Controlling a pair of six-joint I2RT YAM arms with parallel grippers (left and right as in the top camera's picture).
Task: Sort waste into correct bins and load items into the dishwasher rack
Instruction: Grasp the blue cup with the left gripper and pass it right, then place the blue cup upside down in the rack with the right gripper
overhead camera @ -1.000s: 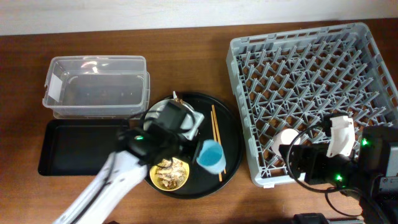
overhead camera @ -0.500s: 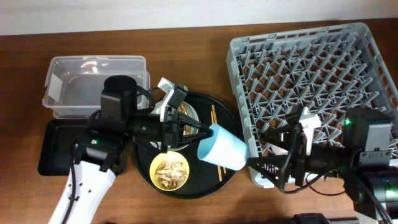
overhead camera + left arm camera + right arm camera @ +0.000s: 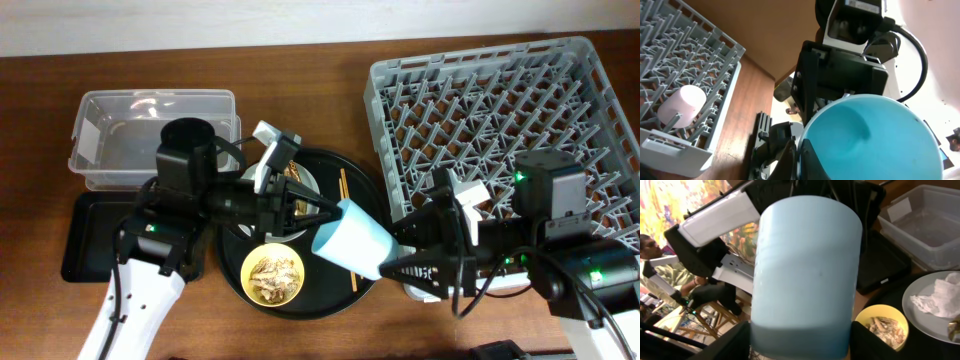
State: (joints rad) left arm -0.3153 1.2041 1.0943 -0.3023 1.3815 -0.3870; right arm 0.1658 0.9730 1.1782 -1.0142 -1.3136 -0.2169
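The light blue cup (image 3: 350, 240) is held tipped in the air over the round black tray, between both arms. My left gripper (image 3: 322, 212) is shut on its rim, which shows in the left wrist view (image 3: 799, 150) with the cup's inside (image 3: 875, 135). My right gripper (image 3: 392, 258) has its fingers pressed on both sides of the cup's base (image 3: 800, 340). The cup wall (image 3: 805, 260) fills the right wrist view. The pink cup (image 3: 682, 105) lies in the dishwasher rack (image 3: 500, 110). The grey plate (image 3: 300, 180) holds white tissue (image 3: 940, 297). The yellow bowl (image 3: 273, 275) holds food scraps. Chopsticks (image 3: 346, 200) lie on the tray.
The clear tub (image 3: 150, 140) stands at the back left, with the shallow black tray (image 3: 100, 235) in front of it. The round black tray (image 3: 300, 308) sits between them and the rack. The right arm reaches out over the rack's front left corner.
The left gripper lifted the blue cup off the round tray and tipped it toward the rack. The right gripper came left from the rack and now grips the cup's base.
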